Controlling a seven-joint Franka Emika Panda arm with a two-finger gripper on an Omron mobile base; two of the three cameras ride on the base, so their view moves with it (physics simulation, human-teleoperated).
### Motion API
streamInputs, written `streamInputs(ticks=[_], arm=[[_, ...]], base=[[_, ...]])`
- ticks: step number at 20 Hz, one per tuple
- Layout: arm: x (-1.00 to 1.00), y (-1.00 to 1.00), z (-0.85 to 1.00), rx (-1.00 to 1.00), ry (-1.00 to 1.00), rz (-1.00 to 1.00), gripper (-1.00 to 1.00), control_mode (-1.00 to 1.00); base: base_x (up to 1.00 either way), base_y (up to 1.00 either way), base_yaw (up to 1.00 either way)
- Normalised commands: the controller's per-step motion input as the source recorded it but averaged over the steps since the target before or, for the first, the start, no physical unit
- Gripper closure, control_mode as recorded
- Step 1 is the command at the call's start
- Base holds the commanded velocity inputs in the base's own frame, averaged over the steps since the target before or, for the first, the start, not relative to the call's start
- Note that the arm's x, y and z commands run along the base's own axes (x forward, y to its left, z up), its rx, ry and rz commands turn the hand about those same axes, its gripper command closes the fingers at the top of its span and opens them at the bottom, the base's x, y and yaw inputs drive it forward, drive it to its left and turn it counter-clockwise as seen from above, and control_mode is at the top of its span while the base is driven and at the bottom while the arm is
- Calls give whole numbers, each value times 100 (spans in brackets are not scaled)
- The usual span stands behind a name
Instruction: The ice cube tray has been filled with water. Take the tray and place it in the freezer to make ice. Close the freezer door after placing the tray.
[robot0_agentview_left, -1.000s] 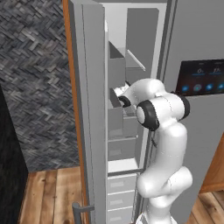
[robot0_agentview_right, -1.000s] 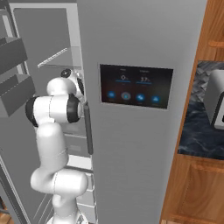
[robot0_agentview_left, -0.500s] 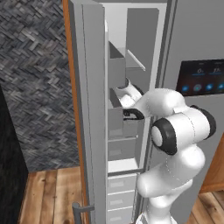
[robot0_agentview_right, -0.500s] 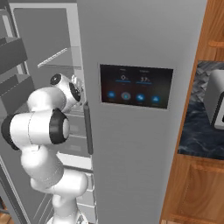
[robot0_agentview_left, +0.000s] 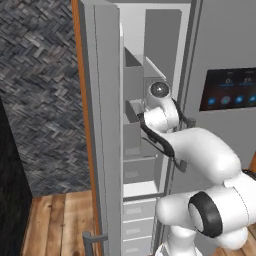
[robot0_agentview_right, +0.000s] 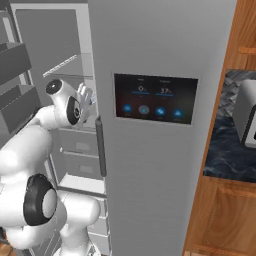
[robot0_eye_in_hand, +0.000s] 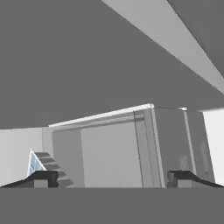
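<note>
My gripper is open inside the freezer, with nothing between its two dark fingertips. A corner of the ice cube tray, white with pale-blue water in its cells, lies just beside the left fingertip and apart from it. From the right base view the hand sits at shelf height in the freezer, with a sliver of blue tray at its side. The freezer door stands wide open, edge-on to the left of the arm; its shelf bins show at far left.
The fridge's right door with the dark display panel is shut, its slim handle close beside my arm. A dark stone wall and wooden floor lie left of the open door. A grey appliance stands on a dark counter at right.
My elbow has swung down and toward the cameras while the hand stayed at the freezer shelf. The jaws have widened slightly.
</note>
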Motion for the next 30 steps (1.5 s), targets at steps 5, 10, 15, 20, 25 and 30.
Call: streamInputs(ticks=[5, 10, 15, 20, 25, 30], arm=[[-100, 0, 40, 22, 13, 0, -100, -100], [-100, 0, -12, 10, 5, 1, -100, -100], [-100, 0, -20, 1, 0, 6, -100, -100], [-100, -10, 0, 4, -7, 9, -100, -100], [-98, -55, 26, 5, -15, 3, -100, -100], [-74, -59, 26, 1, -6, 0, -100, -100]], base=[[0, 0, 0], [0, 0, 0], [0, 0, 0], [0, 0, 0], [0, 0, 0], [0, 0, 0]])
